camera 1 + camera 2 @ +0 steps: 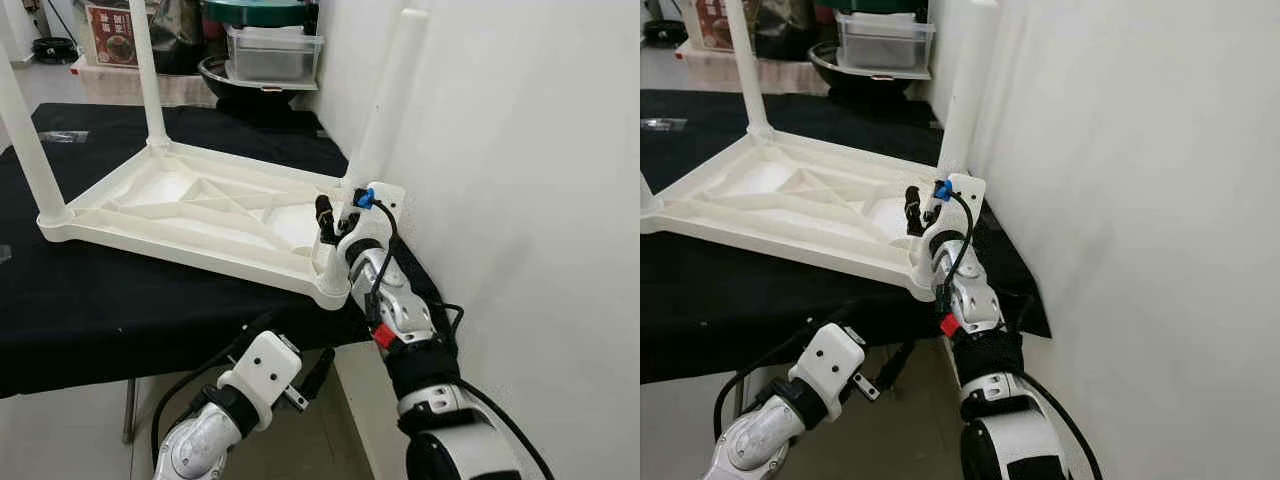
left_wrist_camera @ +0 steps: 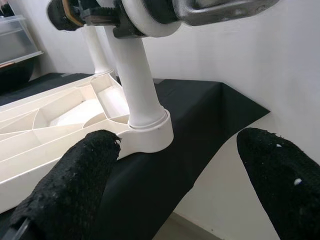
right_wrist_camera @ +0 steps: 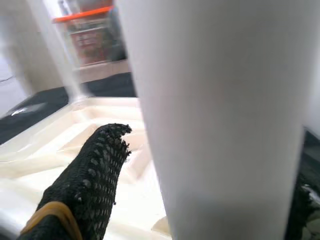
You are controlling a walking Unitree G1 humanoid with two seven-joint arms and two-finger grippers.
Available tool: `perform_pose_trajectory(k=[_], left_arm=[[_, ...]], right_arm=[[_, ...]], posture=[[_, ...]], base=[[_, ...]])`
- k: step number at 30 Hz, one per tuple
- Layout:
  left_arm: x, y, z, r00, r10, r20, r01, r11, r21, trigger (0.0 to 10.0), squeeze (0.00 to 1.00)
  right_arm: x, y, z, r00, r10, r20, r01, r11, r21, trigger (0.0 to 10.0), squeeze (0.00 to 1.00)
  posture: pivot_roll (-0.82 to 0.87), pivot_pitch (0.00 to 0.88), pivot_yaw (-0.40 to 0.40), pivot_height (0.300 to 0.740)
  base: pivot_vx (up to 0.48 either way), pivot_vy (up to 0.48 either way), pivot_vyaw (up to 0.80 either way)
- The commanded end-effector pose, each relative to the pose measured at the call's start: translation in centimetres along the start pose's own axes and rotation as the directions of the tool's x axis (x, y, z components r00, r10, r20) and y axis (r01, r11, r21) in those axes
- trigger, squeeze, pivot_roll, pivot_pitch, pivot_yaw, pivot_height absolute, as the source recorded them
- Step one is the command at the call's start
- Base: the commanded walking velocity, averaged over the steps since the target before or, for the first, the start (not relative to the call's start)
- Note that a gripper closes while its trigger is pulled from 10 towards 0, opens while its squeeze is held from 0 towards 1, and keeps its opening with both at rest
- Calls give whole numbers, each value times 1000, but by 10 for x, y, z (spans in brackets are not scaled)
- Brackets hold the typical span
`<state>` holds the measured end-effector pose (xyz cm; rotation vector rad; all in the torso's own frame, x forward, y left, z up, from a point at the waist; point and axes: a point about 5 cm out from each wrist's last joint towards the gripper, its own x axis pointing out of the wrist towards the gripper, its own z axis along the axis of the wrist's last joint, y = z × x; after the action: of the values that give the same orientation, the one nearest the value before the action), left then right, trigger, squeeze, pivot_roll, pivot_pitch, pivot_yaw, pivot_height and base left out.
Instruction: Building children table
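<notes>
tabletop [image 1: 190, 215], four legs [image 1: 385, 95], right hand [image 1: 338, 215] open around one

No text can be read; characters are printed on a red sign [image 1: 112, 33] at the back, too small to be made out.

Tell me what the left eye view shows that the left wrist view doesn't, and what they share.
Left eye view alone: the whole upturned white tabletop on the black cloth, two more legs standing in its far sockets, storage bins behind, and the left end effector hanging below the table edge.

Left wrist view alone: the left end effector's two black fingers spread wide, and a close look at the leg seated in its corner socket.

Both: the right end effector open around the near corner leg, beside the white wall.
</notes>
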<state>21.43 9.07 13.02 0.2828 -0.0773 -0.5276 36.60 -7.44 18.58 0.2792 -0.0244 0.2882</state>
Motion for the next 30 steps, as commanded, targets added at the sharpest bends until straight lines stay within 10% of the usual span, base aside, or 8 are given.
perform_pose_trajectory(k=[1,5,16,21,27,30], left_arm=[[-2,-2,-2,1000,-9,-4,9,1000,8,10000,0],[-3,-2,-2,1000,-10,-6,10,1000,6,10000,0],[-4,-2,-1,1000,-9,-5,9,1000,5,10000,0],[-6,-2,0,1000,-11,-6,11,1000,2,10000,0],[-9,-4,1,1000,-16,-7,16,1000,-4,10000,0],[-11,-3,3,1000,-7,-11,7,1000,-26,10000,0]], right_arm=[[-18,-1,-24,965,220,-142,-219,975,20,10000,0],[-33,-18,-30,913,343,-220,-352,936,1,10000,0],[-54,-90,-28,901,224,-373,-287,950,-122,10000,0],[-58,-136,-29,879,-85,-469,-102,928,-359,10000,0],[-49,-146,-23,870,-294,-395,93,886,-454,10000,0],[-31,-125,-22,884,-349,-311,186,873,-452,10000,0]], posture=[[106,0,-145,740],[105,0,-141,740],[108,0,-144,740],[104,0,-140,740],[112,0,-136,740],[120,7,-132,740]], base=[[0,0,0],[0,0,0],[0,0,0],[0,0,0],[0,0,0],[0,0,0]])
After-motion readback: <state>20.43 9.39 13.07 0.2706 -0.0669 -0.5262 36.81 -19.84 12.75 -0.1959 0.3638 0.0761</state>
